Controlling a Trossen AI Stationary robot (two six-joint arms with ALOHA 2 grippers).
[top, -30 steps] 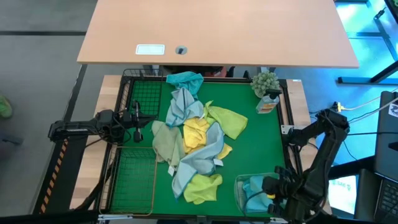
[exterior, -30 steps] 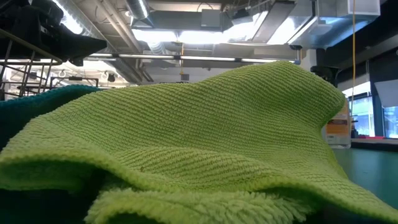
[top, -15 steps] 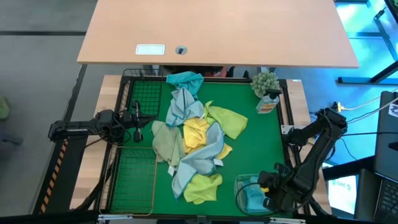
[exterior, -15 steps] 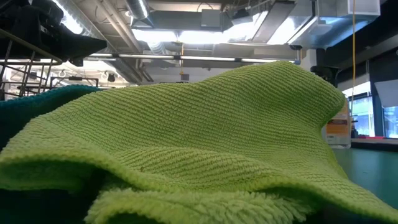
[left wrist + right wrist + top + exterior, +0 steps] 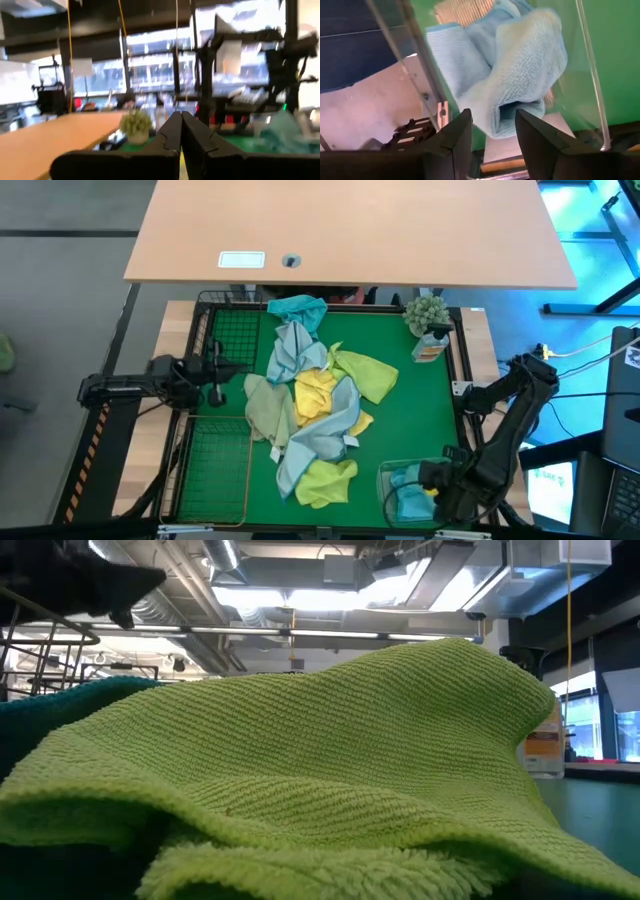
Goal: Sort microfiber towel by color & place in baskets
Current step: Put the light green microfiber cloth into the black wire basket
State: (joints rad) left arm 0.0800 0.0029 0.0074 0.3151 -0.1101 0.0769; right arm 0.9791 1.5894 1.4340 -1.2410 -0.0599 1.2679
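Light-blue towel point(image 5: 512, 75) lies in the clear plastic tub point(image 5: 392, 478) at the mat's near right corner. The right gripper point(image 5: 492, 135) hangs over it, fingers apart and empty. The left gripper point(image 5: 181, 131), fingers together, sits beside the black wire basket point(image 5: 232, 340).

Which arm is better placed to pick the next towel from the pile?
Probably the left. Its gripper hangs shut beside the towel pile, while the right gripper is open over the clear tub holding a blue towel.
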